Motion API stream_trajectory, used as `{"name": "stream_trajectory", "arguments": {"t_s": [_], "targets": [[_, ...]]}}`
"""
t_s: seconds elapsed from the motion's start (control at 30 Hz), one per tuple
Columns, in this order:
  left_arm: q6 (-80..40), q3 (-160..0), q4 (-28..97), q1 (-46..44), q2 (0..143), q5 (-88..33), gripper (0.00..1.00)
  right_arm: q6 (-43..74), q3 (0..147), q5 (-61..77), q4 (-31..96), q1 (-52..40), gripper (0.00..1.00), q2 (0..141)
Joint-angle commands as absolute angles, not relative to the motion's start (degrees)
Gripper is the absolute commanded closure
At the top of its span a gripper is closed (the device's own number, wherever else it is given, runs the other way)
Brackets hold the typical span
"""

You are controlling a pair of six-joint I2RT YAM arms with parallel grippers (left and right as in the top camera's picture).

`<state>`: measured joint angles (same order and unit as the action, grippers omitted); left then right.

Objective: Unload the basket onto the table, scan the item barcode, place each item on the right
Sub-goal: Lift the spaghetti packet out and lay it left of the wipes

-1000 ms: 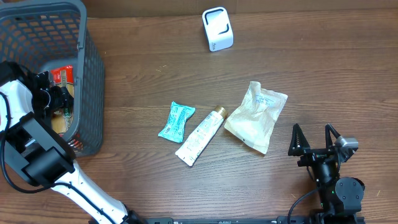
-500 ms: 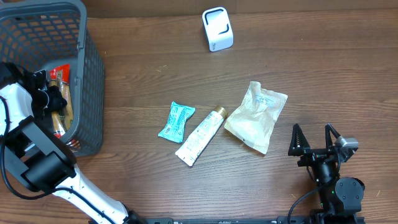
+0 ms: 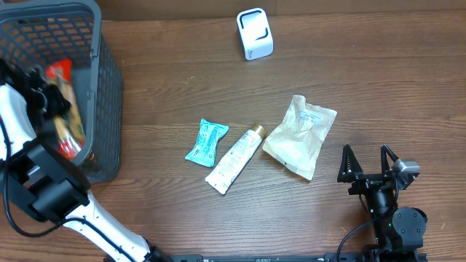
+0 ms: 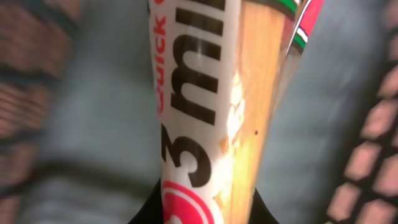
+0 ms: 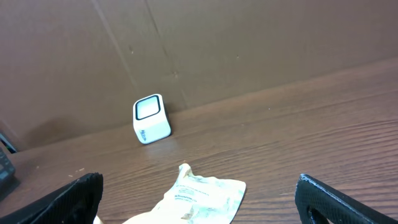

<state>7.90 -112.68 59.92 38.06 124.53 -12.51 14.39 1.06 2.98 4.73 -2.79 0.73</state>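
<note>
The left gripper [image 3: 45,96] is clamped tight on a red, white and orange packet [image 4: 211,112], which stands lengthwise away from the jaws in the wrist view. Packet and gripper are inside the grey basket [image 3: 109,87] at the table's [image 3: 378,80] back-left corner. The white left arm reaches up from the front edge and bends in over the basket. The right gripper [image 3: 365,161] is raised near the front-right corner, its jaws spread wide and empty, pointing toward the back edge. Mid-table lie a teal sachet [image 3: 206,140], a tube [image 3: 234,158] and a beige pouch [image 3: 300,136]. The white scanner [image 3: 254,33] stands near the back edge.
</note>
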Motion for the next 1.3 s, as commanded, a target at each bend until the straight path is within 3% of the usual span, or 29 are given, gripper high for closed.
{"name": "stream_trajectory", "arguments": {"t_s": [0.0,0.33,0.5,0.7,0.93,1.27], "targets": [[-1.02,-121.60,59.88,37.80,112.25,-15.31,0.96,14.61,0.45,2.83,4.47,-3.20,0.00,0.16],[-5.21,-123.59,61.36,34.89,91.18,-33.95,0.96,14.61,0.45,2.81,4.47,-3.20,0.00,0.16],[-0.99,-123.52,69.49,25.36,88.68,-31.35,0.96,14.61,0.45,2.83,4.49,-3.20,0.00,0.16],[0.12,-116.05,73.73,11.05,90.80,-18.02,0.96,14.59,0.45,2.83,4.49,-3.20,0.00,0.16],[-6.92,-94.48,61.21,2.15,94.06,-10.24,0.96,14.59,0.45,2.83,4.49,-3.20,0.00,0.16],[-11.84,-72.05,39.00,0.08,101.80,-6.66,0.96,14.59,0.45,2.83,4.49,-3.20,0.00,0.16]]}}
